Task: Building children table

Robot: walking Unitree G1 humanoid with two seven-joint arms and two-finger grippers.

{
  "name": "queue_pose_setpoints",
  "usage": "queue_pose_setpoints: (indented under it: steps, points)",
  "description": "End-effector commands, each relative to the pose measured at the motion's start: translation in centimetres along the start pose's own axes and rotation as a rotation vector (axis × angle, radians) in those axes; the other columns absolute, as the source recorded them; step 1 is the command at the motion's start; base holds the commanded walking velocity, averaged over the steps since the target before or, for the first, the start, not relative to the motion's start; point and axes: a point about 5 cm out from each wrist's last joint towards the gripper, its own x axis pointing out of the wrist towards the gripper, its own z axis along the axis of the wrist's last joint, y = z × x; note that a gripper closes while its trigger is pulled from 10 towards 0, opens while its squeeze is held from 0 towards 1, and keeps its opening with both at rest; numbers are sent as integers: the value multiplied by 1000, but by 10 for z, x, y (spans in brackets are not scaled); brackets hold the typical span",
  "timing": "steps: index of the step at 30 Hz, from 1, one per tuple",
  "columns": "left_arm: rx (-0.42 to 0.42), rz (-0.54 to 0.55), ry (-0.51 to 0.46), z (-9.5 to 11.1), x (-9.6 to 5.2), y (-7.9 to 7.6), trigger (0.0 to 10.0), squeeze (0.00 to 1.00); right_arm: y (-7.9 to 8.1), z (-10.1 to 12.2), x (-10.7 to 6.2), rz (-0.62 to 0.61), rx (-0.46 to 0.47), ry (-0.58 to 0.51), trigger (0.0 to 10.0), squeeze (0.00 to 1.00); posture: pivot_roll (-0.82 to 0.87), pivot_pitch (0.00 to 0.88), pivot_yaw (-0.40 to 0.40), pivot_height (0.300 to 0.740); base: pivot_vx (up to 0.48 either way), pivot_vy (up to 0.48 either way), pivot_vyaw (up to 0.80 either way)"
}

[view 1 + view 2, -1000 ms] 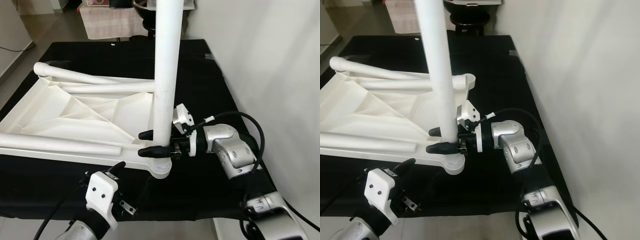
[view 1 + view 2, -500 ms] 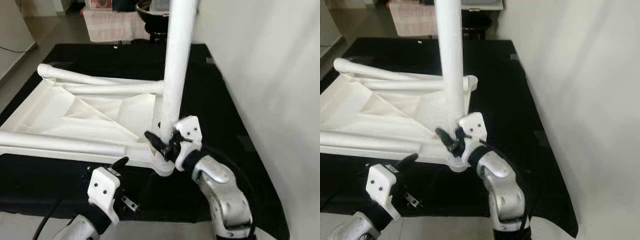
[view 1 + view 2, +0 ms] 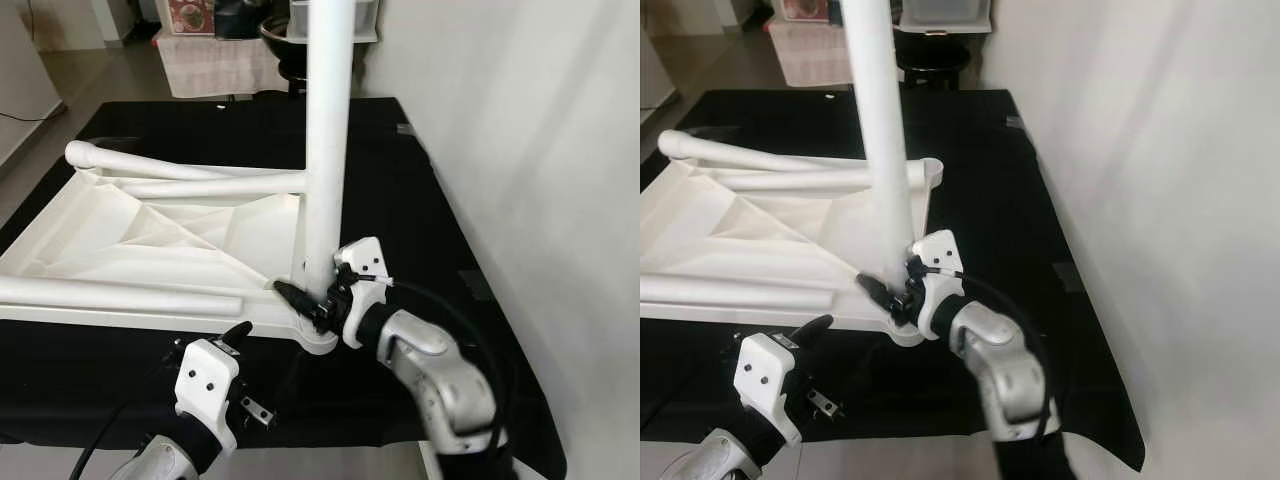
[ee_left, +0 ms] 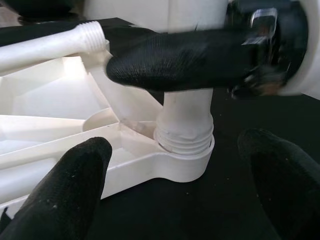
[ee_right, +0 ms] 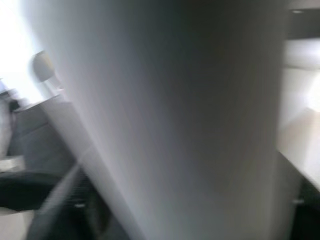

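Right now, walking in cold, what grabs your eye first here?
A tall white leg stands upright in the near right corner socket of an upturned white tabletop that lies on a black sheet. The right gripper is clamped on the leg just above the socket. The left gripper waits open, low and in front of that corner, and more loose legs lie across the tabletop.

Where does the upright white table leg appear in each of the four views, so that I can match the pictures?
Left eye view: upright leg, centre, running from the top edge down to the tabletop's corner socket.
Right eye view: left of centre, same socket.
Left wrist view: its threaded foot in the socket, centre.
Right wrist view: blurred white surface, very close.
Shared landmark: the right gripper clamped at the leg's base.
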Motion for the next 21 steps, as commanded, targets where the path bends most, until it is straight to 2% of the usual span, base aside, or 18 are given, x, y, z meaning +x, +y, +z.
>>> queue_pose_setpoints:
  steps: [1,2,3,4,8,13,17,18,20,21]
  points:
    - [-5,6,12,-2,-2,-1,10000,0,6,6,2,160,-45,-15,10000,1000,1,193,-32,740,0,0,0]
    - [-5,4,12,-1,-2,-1,10000,0,5,8,0,213,-84,-2,10000,1000,2,194,-32,740,0,0,0]
    - [-5,4,12,-1,-2,-1,10000,0,5,8,0,213,-84,-2,10000,1000,2,194,-32,740,0,0,0]
    - [-6,4,12,-1,-3,-2,10000,0,1,10,-1,261,-123,16,10000,0,9,199,-34,740,0,0,0]
    - [-5,3,11,1,-4,-3,10000,0,-14,14,1,386,-184,70,10000,0,14,212,-33,740,0,0,0]
    - [-6,4,16,2,-7,-5,10000,0,-23,19,9,492,-208,124,10000,0,25,233,-31,740,0,0,0]
    - [-7,1,18,3,-9,-6,10000,0,-26,18,11,532,-222,161,10000,0,33,241,-29,740,0,0,0]
    - [-7,0,20,4,-10,-7,10000,0,-28,18,12,541,-216,164,8588,0,35,247,-28,740,0,0,0]
    - [-8,-1,20,4,-10,-7,10000,0,-29,19,13,552,-212,165,8588,0,35,247,-28,740,0,0,0]
    - [-9,-2,22,4,-11,-7,10000,0,-31,19,12,569,-209,167,0,0,37,253,-28,740,0,0,0]
